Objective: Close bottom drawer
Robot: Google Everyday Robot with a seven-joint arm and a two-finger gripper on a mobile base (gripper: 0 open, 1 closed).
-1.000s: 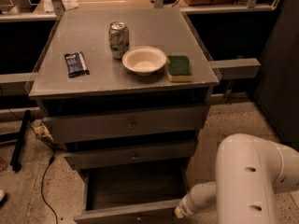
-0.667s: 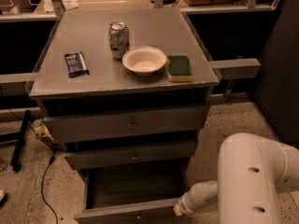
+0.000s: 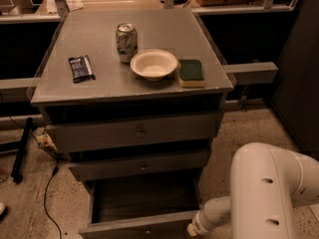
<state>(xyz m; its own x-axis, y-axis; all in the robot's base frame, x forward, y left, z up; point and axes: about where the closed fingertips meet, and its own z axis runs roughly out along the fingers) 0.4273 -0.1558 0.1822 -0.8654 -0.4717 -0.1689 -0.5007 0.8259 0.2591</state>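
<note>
Standing pulled out at the foot of the grey desk (image 3: 164,34), the bottom drawer (image 3: 144,199) shows its plank floor. The end effector (image 3: 191,229) sits at the right end of the drawer front; whether it is open or closed cannot be told.

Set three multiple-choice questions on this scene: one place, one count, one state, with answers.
1. Where is the green rectangular sponge? A on the floor; B right of the white round bowl; C on a chair.
2. How many things lie on the grey cabinet top? A two; B four; C six.
3. The narrow grey wooden bottom drawer is: A pulled open; B shut; C missing.
Answers: 1 B, beside the bowl's right rim. 2 B, dark flat packet, silver drinks can, bowl, sponge. 3 A, its floor shows, the robot's gripper at its front's right end.
</note>
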